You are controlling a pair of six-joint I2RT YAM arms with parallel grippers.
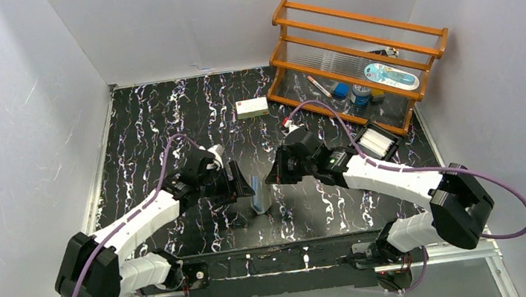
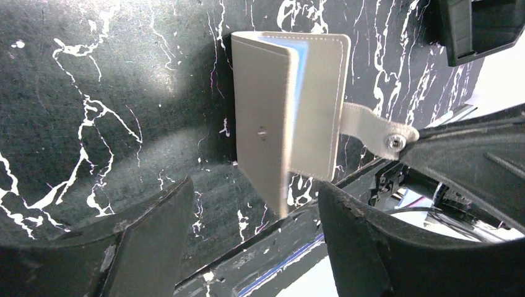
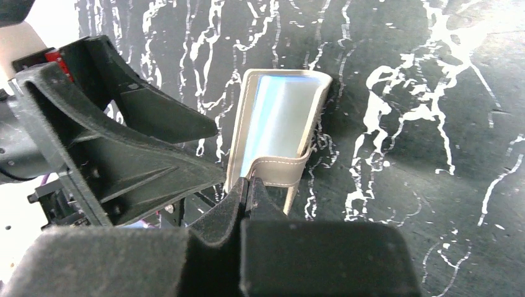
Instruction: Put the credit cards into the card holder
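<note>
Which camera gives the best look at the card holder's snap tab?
Left wrist: the snap tab sticks out sideways from the card holder, its stud plain. The right wrist view shows the tab pinched in the right gripper, stud hidden. From the top it is too small to see.

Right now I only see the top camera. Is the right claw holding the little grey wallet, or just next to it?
Observer: Holding it. The right wrist view shows the right gripper pinched shut on the card holder's snap tab.
Operator: What about the left claw?
Observer: The left wrist view shows the left gripper wide open, not squeezing the holder.
Operator: Is the wallet open?
Observer: Partly. The right wrist view shows its light blue inside.
</note>
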